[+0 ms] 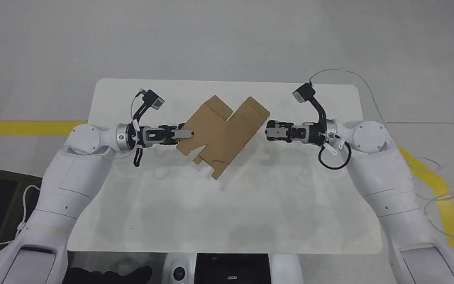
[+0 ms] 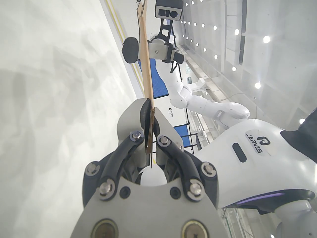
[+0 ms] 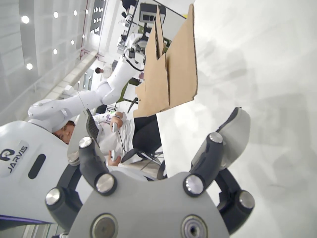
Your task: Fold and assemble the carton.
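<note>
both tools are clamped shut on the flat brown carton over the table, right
Not quite. Only the left tool is clamped shut on the flat brown carton over the table. The right wrist view shows the right tool open, with its fingers spread wide and nothing gripped between them.

I've got the white table (image 1: 227,213) below me, sitting on pale grey floor (image 1: 213,42). A yellow stripe (image 1: 32,128) runs along the floor past the table's left edge. On the left wrist view I'm seeing round ceiling lights (image 2: 266,39) and blue panels (image 2: 158,87) across the hall.
</note>
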Action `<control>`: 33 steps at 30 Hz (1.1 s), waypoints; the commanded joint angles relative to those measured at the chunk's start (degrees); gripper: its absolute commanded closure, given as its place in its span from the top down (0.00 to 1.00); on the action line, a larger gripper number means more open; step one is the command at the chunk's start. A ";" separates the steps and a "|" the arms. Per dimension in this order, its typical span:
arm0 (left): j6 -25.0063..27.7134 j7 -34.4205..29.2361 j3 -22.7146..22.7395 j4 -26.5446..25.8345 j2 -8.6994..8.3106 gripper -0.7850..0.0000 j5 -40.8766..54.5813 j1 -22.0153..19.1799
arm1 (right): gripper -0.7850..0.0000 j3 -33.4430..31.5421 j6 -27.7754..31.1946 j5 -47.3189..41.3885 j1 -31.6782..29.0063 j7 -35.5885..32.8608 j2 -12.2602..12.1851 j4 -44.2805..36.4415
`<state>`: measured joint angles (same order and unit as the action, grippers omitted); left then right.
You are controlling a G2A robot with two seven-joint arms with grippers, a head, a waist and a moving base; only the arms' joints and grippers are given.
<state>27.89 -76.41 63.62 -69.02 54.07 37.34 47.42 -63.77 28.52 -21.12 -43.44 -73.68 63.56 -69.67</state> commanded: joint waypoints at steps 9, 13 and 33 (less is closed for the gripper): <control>-5.90 -5.90 2.81 -6.72 -2.55 0.00 0.53 4.49 | 1.00 6.01 -3.82 -1.37 3.50 -5.92 -1.00 0.36; -6.96 -6.97 2.83 -9.01 -3.26 0.00 0.25 5.72 | 1.00 9.01 -3.89 -2.75 4.77 -6.00 -1.69 0.38; -5.88 -5.89 -1.00 -12.95 -5.56 0.00 -0.19 6.53 | 1.00 22.03 -1.48 -11.63 7.91 -3.59 -5.12 -2.71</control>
<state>21.92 -82.39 62.86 -81.96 48.59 37.07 54.03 -42.20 26.95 -32.57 -35.78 -77.37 58.59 -72.43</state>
